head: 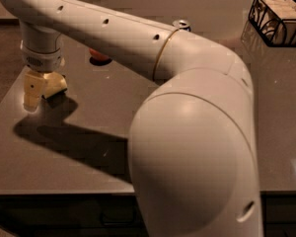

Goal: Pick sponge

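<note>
Sponge (pixel 55 84), the pale yellow soft flat block, is seen tucked right against the gripper (pixel 38 92). It pokes out from beneath the wrist on the side nearest the arm's elbow, and it appears to be lying on the grey-brown tabletop (pixel 49 177), with no lift to be made out. The cream-coloured gripper is held low and pointed down at a tilt, right at surface level. Whether it is clamped on the sponge or merely set over it cannot be told from this angle. The approach and the descent are therefore judged complete, the squeeze is uncertain, and the raise is judged not yet done. Beyond the gripper, a sliver of the round red-orange apple (pixel 98 56) is glimpsed behind the big white robot arm (pixel 187 132), well apart from the sponge. As for containers, only one is spotted: a black wire basket (pixel 256 19), far off from the gripper at the back of the surface. Pale boxy contents are seen inside it, though what they are cannot be made out. The sponge is not in it.
</note>
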You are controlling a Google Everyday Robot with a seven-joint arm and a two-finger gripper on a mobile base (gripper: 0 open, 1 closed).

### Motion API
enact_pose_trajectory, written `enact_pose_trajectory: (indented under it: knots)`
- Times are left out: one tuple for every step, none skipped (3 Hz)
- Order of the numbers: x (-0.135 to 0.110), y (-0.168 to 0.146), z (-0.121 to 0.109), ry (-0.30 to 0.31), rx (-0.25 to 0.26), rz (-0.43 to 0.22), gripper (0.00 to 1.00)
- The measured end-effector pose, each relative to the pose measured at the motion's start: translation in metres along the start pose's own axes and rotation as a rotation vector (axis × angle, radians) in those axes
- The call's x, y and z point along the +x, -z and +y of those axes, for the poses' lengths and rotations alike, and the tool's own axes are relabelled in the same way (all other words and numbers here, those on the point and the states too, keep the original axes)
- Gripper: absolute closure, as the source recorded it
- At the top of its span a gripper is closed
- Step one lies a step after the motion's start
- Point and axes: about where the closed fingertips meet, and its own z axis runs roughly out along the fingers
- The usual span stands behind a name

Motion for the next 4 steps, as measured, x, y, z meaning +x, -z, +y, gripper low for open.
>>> enact_pose_trajectory:
  knots:
    - [-0.006,-0.008,0.001,0.012,-0.019,0.017,0.18]
    - [-0.004,-0.005,-0.002,0.011,-0.030,0.012,0.42]
    - [0.001,0.016,-0.009,0.022,-0.027,-0.013,0.65]
    - [0.013,0.053,-0.018,0.049,-0.012,-0.052,0.88]
